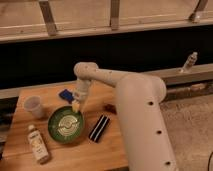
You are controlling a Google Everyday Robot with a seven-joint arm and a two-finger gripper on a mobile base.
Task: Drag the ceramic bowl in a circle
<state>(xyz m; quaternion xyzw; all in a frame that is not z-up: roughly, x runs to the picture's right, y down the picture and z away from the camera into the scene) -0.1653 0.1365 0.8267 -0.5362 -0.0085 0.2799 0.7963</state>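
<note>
I've got the gripper [76, 105] pinched shut on the far-right rim of the ceramic bowl [65, 125] (front-left on table [80, 157], betw cup [34, 106] & black bar [99, 128]), so its ctr lies down-left of the pincer.

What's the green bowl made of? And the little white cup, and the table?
The round green bowl looks like glazed ceramic: glossy, with pale streaks inside. The small translucent white cup seems to be thin plastic, since it looks see-through. The table looks like wood, by its brown planks. The robot's pincer sits at the bowl's upper-right rim.
</note>
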